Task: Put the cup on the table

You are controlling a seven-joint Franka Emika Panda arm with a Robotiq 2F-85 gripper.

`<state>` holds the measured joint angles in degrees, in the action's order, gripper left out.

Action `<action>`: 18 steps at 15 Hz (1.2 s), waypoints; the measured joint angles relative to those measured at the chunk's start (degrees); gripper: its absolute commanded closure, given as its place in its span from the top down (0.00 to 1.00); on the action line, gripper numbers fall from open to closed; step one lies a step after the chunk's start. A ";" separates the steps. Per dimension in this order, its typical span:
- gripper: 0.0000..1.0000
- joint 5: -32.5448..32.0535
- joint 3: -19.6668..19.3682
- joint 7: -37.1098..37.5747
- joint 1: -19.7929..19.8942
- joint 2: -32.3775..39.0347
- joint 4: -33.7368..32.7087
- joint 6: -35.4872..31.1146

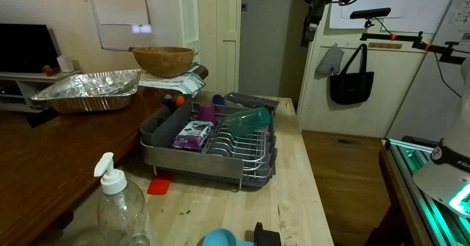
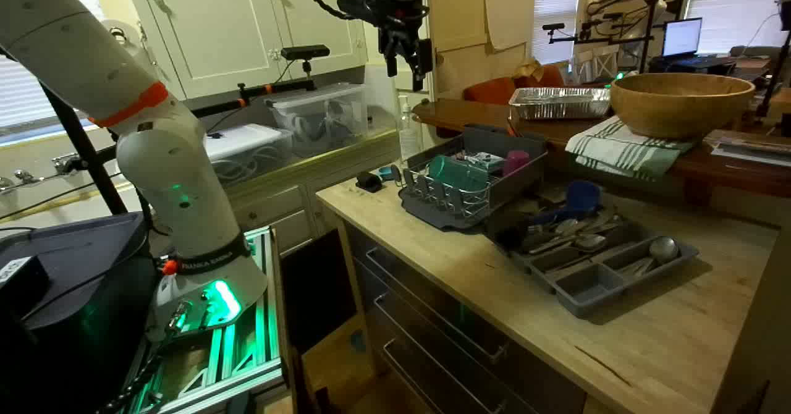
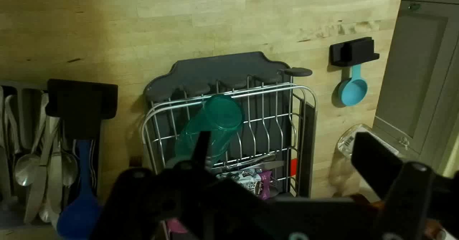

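The cup is a teal-green, see-through tumbler. It lies tilted in the wire dish rack in both exterior views (image 1: 248,122) (image 2: 457,174), and in the wrist view (image 3: 223,113) one end faces up toward the camera. The table is the light wooden surface (image 1: 290,202) under the rack. It also shows in an exterior view (image 2: 673,333) and in the wrist view (image 3: 143,28). My gripper (image 3: 283,138) is open with nothing between its fingers. It hangs well above the rack in both exterior views (image 1: 309,33) (image 2: 406,71).
The dish rack (image 1: 194,160) also holds a purple cup (image 1: 206,112) and a snack bag (image 1: 194,134). A cutlery tray (image 2: 587,296) stands beside it. A pump bottle (image 1: 121,209) and a light-blue scoop (image 3: 353,90) are on the table. A dark brown table (image 1: 73,147) adjoins.
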<state>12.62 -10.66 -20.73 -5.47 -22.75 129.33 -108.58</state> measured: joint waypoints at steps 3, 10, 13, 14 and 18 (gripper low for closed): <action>1.00 0.00 0.00 0.00 0.00 0.00 0.00 0.00; 1.00 0.00 0.00 0.00 0.00 0.00 0.00 0.00; 1.00 -0.05 0.82 0.00 0.58 0.01 0.02 -0.28; 1.00 -0.05 1.44 0.00 0.68 0.14 0.05 -0.53; 1.00 -0.42 5.14 2.69 0.71 3.21 0.72 -6.88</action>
<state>12.20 -5.52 -18.04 -4.76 -19.54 130.06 -115.47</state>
